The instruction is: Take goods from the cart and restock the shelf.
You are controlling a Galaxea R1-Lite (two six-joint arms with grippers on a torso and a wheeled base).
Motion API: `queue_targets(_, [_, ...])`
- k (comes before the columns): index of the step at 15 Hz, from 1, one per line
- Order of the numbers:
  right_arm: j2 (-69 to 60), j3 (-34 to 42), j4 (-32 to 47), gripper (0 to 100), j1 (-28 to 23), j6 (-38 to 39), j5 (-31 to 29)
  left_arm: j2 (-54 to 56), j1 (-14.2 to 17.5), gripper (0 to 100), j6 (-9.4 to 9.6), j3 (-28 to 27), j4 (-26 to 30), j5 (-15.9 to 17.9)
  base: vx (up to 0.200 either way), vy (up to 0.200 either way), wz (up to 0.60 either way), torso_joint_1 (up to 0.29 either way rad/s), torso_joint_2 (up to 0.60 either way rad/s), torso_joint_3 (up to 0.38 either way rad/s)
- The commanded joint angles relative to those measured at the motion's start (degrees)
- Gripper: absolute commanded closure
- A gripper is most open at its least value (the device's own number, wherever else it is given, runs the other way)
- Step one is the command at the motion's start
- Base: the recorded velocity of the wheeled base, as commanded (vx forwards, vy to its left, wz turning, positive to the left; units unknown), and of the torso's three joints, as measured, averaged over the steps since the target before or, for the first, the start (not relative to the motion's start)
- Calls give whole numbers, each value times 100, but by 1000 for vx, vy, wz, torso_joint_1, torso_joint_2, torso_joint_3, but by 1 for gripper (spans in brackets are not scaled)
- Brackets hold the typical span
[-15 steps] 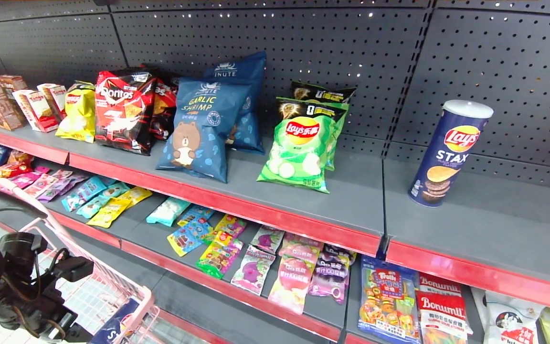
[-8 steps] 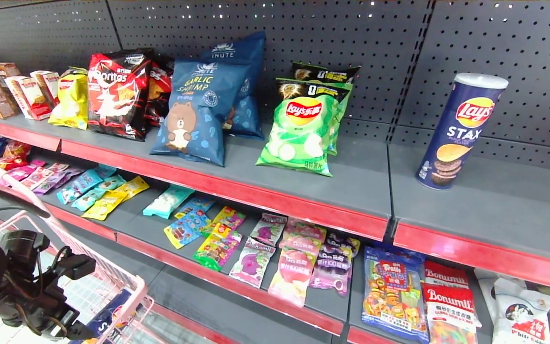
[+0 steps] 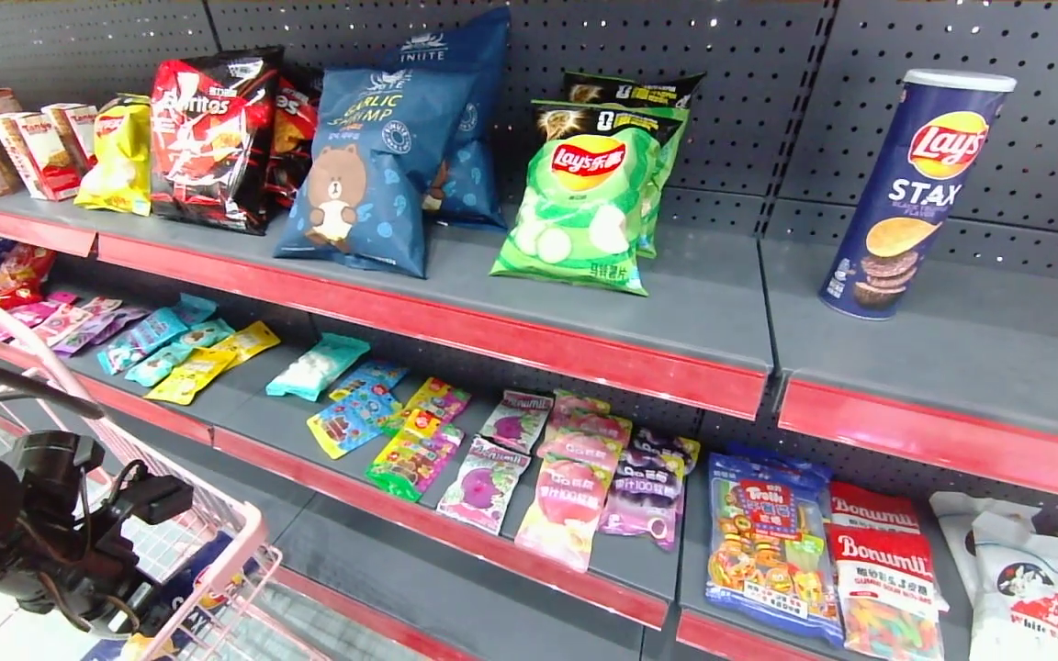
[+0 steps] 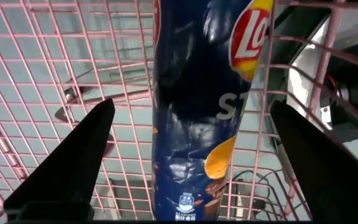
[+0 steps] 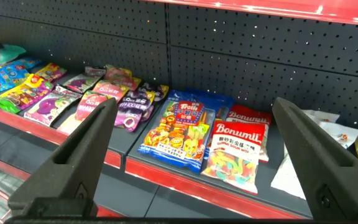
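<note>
Down inside the pink cart (image 4: 48, 68) the blue chip can (image 4: 191, 124) is lying, and we are holding our left gripper (image 4: 191, 106) spread wide and empty right over it (its long axis is running across the finger gap).

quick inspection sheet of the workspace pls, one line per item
surface: grey upper shelf, bare beside the standing chip can.
job's things: standing chip can upright on the upper shelf; cart chip can in the pink wire cart.
clutter: green chip bags and blue snack bags lean back; candy packs lie on the lower shelf.
grippers: left claw open, straddling the cart chip can, not touching; right claw open, empty, facing the candy packs.
cables: black leads by the left wrist.
surroundings: grey pegboard wall.
</note>
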State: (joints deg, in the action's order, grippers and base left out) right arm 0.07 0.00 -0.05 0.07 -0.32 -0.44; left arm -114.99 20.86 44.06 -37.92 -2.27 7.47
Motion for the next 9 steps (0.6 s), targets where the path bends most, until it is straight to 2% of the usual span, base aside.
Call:
queue_targets(1, [1, 0, -4, 0, 1, -3, 0, 21, -117, 0, -11, -57, -2, 0, 0, 0, 0, -22, 56, 27])
queue_targets(5, [1, 0, -4, 0, 1, 5, 0, -498, -135, 0, -81, -250, -11, 9, 0, 0, 0, 0, 0, 0])
queue_targets(9, [1, 0, -4, 0, 1, 5, 0, -999, -196, 0, -73, -541, -160, 246, 0, 0, 0, 0, 0, 0])
